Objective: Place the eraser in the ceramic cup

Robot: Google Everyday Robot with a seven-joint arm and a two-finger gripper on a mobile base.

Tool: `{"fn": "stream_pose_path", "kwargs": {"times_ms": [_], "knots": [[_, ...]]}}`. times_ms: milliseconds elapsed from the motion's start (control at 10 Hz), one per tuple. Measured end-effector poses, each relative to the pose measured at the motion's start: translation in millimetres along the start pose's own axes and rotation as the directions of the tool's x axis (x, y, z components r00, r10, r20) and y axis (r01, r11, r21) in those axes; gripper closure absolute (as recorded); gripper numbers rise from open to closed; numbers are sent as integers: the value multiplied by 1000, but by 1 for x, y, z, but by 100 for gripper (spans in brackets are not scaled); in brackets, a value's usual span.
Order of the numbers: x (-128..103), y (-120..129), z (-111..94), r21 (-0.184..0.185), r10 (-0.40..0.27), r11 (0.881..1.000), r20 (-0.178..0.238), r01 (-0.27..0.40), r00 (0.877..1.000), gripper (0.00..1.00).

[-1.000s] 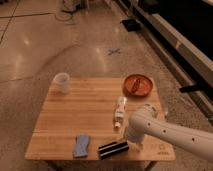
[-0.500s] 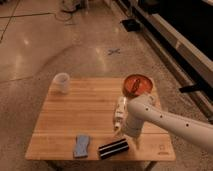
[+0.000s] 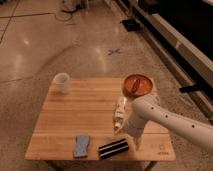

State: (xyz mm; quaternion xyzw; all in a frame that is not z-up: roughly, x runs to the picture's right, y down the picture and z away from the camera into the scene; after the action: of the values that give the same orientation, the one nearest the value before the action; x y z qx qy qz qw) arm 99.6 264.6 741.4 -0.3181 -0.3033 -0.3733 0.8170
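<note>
1. The white arm (image 3: 170,117) enters from the right and bends downward. The gripper (image 3: 133,142) is just beside the right end of the eraser (image 3: 113,148); it is open and not gripping it.
2. The eraser lies at the front edge of the wooden table (image 3: 85,115); the ceramic cup (image 3: 61,82) stands at the far-left corner.
3. A polished floor (image 3: 45,40) surrounds the table.

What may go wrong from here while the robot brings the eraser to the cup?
The gripper hangs by the right end of the eraser, which lies near the front edge of the table, so a nudge might push it off. The white bottle is close beside the arm and might get knocked.
</note>
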Motion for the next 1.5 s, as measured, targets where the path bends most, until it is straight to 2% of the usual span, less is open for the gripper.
{"fn": "stream_pose_path", "kwargs": {"times_ms": [300, 700, 800, 1000, 1200, 1400, 1500], "knots": [[-1, -4, 11, 18, 82, 996, -18, -82, 996, 24], [-8, -11, 38, 4, 123, 992, -16, -123, 992, 24], [-7, -11, 44, -1, 130, 992, -18, -130, 991, 27], [-5, -11, 51, -4, 148, 989, -23, -148, 989, 48], [-2, -13, 48, 12, 160, 987, -18, -160, 987, 70], [0, -16, 36, 41, 163, 986, -9, -162, 987, 90], [5, -17, 24, 67, 160, 985, -8, -159, 987, 99]]}}
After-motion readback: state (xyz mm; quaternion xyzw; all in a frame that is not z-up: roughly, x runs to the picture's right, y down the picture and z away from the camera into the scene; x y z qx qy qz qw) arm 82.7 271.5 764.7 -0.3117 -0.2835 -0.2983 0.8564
